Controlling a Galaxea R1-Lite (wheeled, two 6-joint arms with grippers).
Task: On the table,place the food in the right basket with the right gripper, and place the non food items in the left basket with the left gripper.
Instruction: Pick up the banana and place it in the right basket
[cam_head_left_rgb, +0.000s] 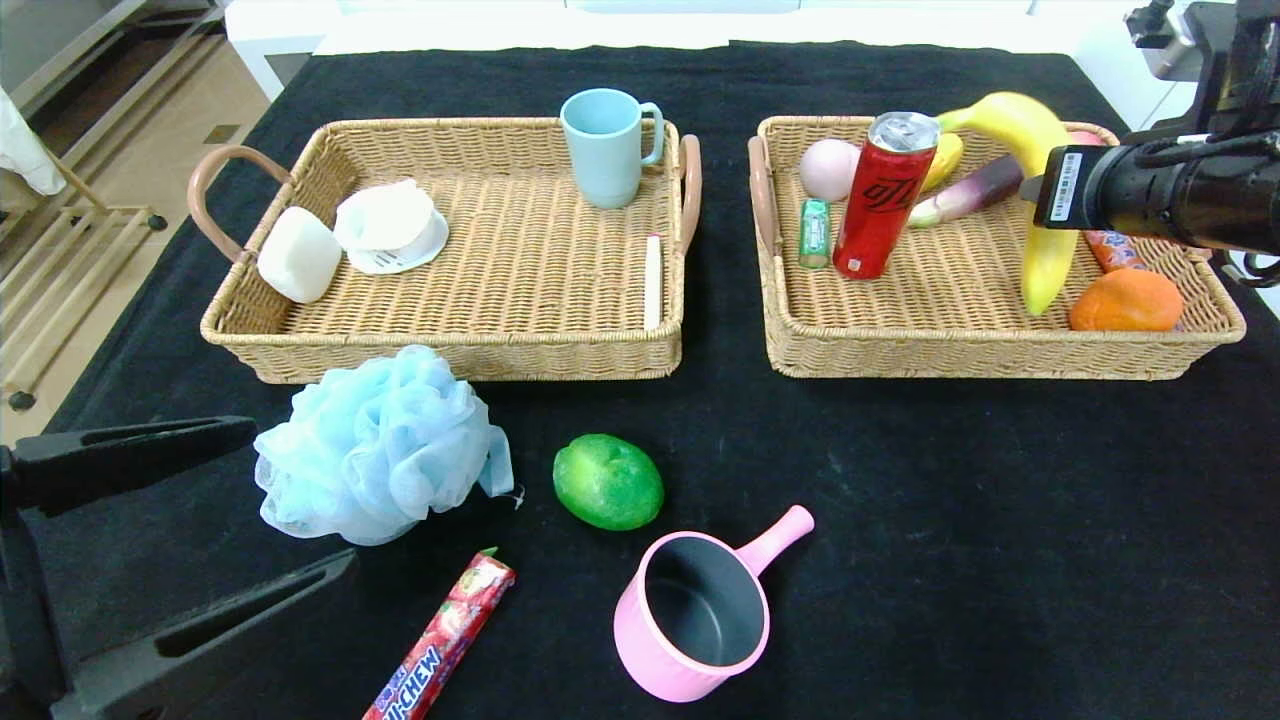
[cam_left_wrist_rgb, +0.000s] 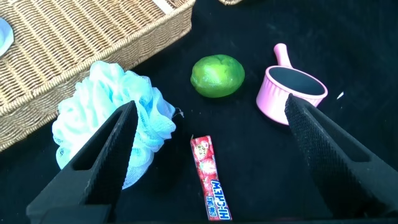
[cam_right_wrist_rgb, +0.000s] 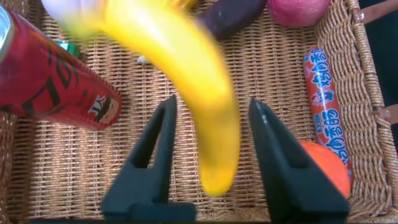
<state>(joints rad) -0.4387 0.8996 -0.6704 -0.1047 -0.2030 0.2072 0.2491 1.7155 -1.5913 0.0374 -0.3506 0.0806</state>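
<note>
My right gripper (cam_right_wrist_rgb: 212, 101) is open above the right basket (cam_head_left_rgb: 980, 357). A yellow banana (cam_right_wrist_rgb: 193, 68) hangs blurred between its fingers, touching neither; it also shows in the head view (cam_head_left_rgb: 1040, 180). My left gripper (cam_head_left_rgb: 300, 495) is open and empty at the table's near left, also seen in the left wrist view (cam_left_wrist_rgb: 210, 104). On the table lie a light blue bath pouf (cam_head_left_rgb: 375, 445), a green fruit (cam_head_left_rgb: 608, 481), a red Hi-Chew candy stick (cam_head_left_rgb: 445, 635) and a pink saucepan (cam_head_left_rgb: 695, 610).
The left basket (cam_head_left_rgb: 470, 357) holds a blue mug (cam_head_left_rgb: 605, 145), two white items and a pale stick. The right basket holds a red can (cam_head_left_rgb: 882, 195), a pink fruit, a green pack, an eggplant, an orange (cam_head_left_rgb: 1125, 300) and an orange packet (cam_right_wrist_rgb: 324, 106).
</note>
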